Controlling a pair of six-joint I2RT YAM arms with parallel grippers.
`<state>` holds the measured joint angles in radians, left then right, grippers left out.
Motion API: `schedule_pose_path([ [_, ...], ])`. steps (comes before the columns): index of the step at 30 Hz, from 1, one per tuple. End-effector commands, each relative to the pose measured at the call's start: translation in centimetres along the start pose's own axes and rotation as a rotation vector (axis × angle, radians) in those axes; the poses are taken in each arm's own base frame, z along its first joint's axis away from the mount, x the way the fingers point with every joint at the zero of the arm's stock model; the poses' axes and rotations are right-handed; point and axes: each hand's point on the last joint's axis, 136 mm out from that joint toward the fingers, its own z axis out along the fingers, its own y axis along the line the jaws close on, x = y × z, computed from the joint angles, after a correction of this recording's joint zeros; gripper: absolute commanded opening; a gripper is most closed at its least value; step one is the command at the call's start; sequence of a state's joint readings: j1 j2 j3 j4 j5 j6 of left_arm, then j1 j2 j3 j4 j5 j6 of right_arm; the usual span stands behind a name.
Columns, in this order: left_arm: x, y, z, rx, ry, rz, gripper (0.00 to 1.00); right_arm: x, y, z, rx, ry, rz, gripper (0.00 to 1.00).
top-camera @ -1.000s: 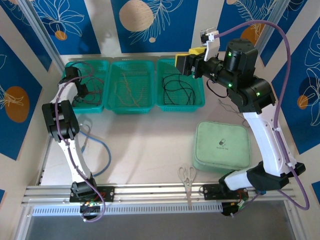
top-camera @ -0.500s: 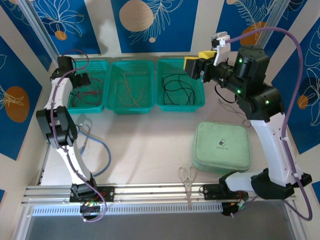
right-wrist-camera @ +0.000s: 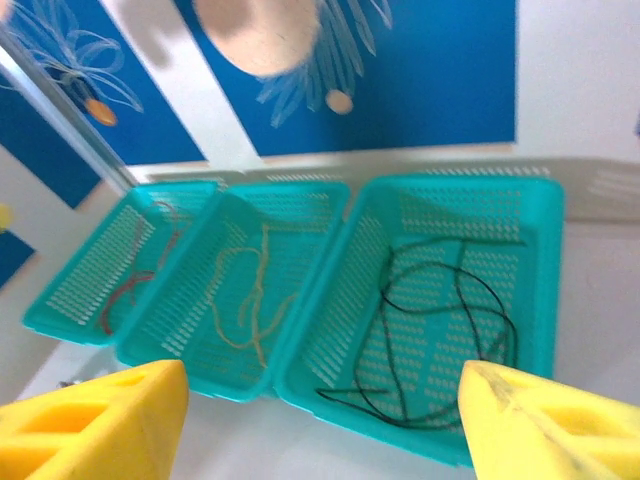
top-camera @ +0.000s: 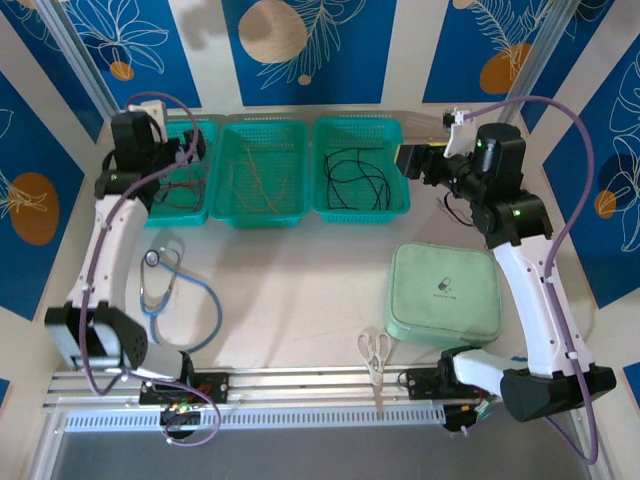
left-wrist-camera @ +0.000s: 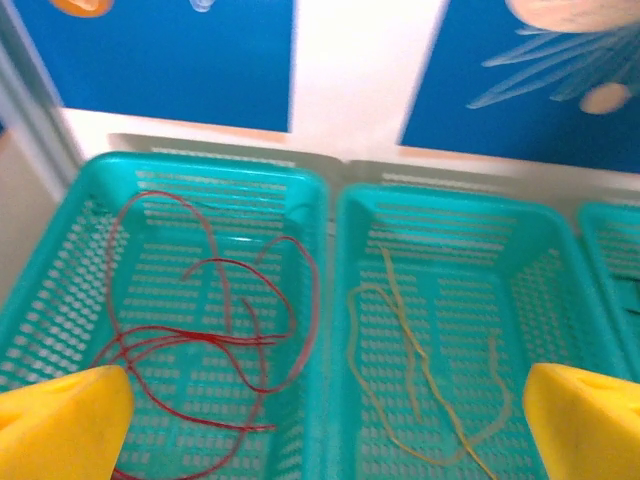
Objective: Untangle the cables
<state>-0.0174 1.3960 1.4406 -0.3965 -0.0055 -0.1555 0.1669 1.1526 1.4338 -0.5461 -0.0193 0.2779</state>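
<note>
Three teal baskets stand in a row at the far side of the tabletop (top-camera: 300, 270); red cables (left-wrist-camera: 210, 340) lie in the left basket (left-wrist-camera: 210, 165), tan cables (left-wrist-camera: 415, 375) in the middle basket (left-wrist-camera: 450, 195), black cables (right-wrist-camera: 440, 330) in the right basket (right-wrist-camera: 460, 185). The left fingers (left-wrist-camera: 60, 415) hang above the left basket, wide apart, holding nothing; the right fingers (right-wrist-camera: 540, 425), likewise spread and holding nothing, hover just right of the right basket. Nearer lie a stethoscope (top-camera: 165, 290), scissors (top-camera: 375, 352) and a green case (top-camera: 443, 292).

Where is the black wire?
In the top view, the black cable lies inside the right-hand teal basket, beside the middle basket holding the yellow-tan cable.
</note>
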Motion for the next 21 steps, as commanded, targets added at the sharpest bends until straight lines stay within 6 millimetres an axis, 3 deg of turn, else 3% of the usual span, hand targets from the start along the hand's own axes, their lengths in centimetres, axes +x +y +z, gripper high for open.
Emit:
schedule_pose_path([
  [1, 0.3, -3.4, -1.8, 0.141, -0.086, 0.043, 0.99, 0.4, -1.8, 0.2, 0.027, -0.043, 0.026, 0.75],
  [9, 4.8, -5.0, -4.5, 0.212, -0.086, 0.075, 0.99, 5.3, -7.3, 1.7, 0.160, -0.012, 0.051, 1.00],
  [17, 12.1, -5.5, -4.3, 0.286, -0.128, 0.150, 0.99, 11.0, -13.5, 2.9, 0.369, -0.081, -0.053, 0.99],
  [21, 15.8, -4.4, -2.9, 0.251, -0.138, 0.212, 0.99, 14.2, -16.3, 3.3, 0.452, -0.108, -0.064, 0.99],
])
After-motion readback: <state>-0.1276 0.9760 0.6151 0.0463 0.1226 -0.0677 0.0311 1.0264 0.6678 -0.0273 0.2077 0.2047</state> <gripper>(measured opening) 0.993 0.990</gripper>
